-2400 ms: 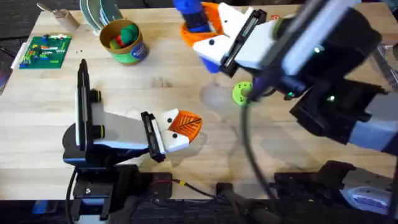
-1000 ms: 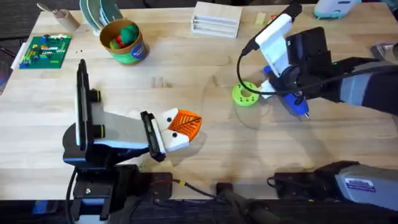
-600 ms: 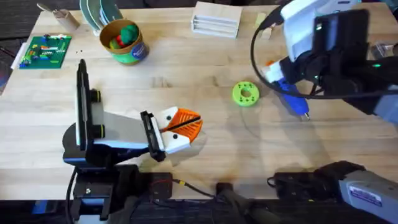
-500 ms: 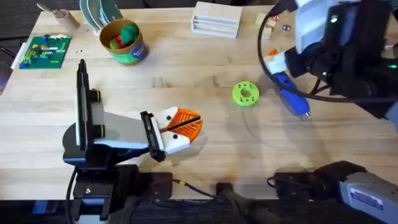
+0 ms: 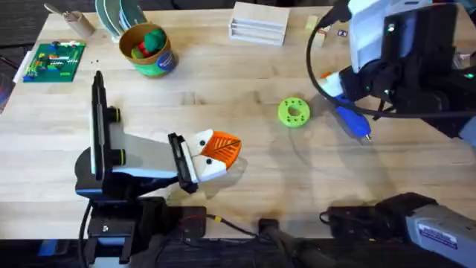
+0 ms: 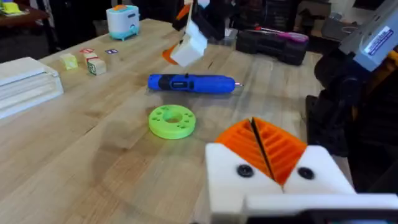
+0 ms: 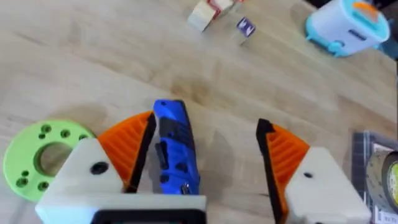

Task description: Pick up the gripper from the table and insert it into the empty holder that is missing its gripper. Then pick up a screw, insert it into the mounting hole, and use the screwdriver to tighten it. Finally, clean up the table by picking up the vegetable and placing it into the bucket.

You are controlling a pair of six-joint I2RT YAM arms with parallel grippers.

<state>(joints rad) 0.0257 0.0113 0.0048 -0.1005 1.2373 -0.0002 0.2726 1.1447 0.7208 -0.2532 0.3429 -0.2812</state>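
The left gripper [image 5: 223,152] hangs above the table [image 5: 245,186], on the near side of the green disc with holes [image 5: 294,112] and off toward the left arm's base. Its two orange pads [image 6: 264,146] are pressed together with nothing between them.

The green disc lies flat in the middle of the table. Just beside it, on the right arm's side, lies the blue screwdriver [image 5: 349,123].

The right gripper [image 7: 205,155] hangs over the screwdriver with its fingers spread wide. One orange pad [image 7: 127,146] is right next to the blue body, but the tool is not squeezed.

Farther back from the disc, toward the left, stands the bucket [image 5: 149,50] with red and green things inside. A white block [image 5: 259,22] sits behind the disc at the far edge.
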